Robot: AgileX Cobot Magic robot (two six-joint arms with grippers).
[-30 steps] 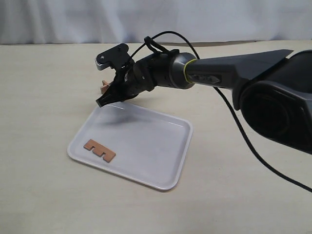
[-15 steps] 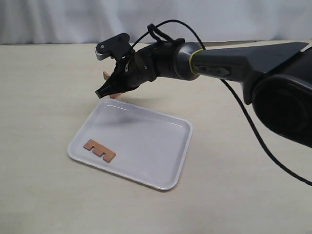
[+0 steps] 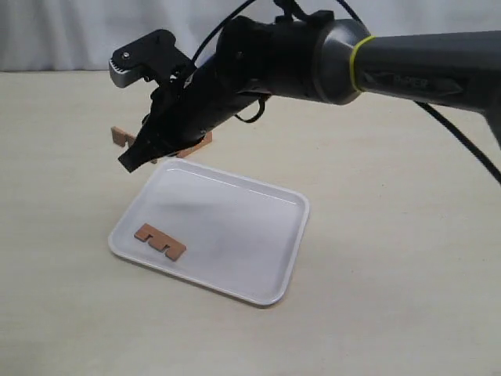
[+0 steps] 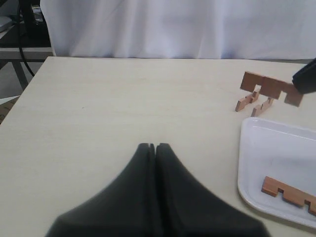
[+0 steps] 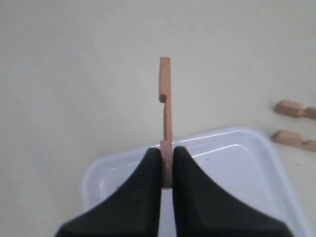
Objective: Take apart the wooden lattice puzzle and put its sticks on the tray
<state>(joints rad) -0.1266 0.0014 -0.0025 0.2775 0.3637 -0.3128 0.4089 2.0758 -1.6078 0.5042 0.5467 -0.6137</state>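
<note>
Tray (image 3: 235, 223) containing one stick (image 3: 160, 241); right gripper (image 5: 167, 154) clamped on second stick (image 5: 166, 98); left gripper (image 4: 152, 147) closed, empty.

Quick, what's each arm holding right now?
The left end effector is closed, holding nothing.
The right end effector is closed on a wooden stick.

Robot lab bench, pale tabletop (image 3: 391, 313), white curtain backdrop (image 4: 173, 29); black robot arm (image 3: 407, 66) overhead

Right gripper (image 5: 167, 153) clamped on a stick (image 5: 166, 108), edge-on, poking out past the tray (image 5: 222, 168) rim over the table (image 5: 74, 74). Two more sticks (image 5: 295, 108) on the table just off the tray's corner.
</note>
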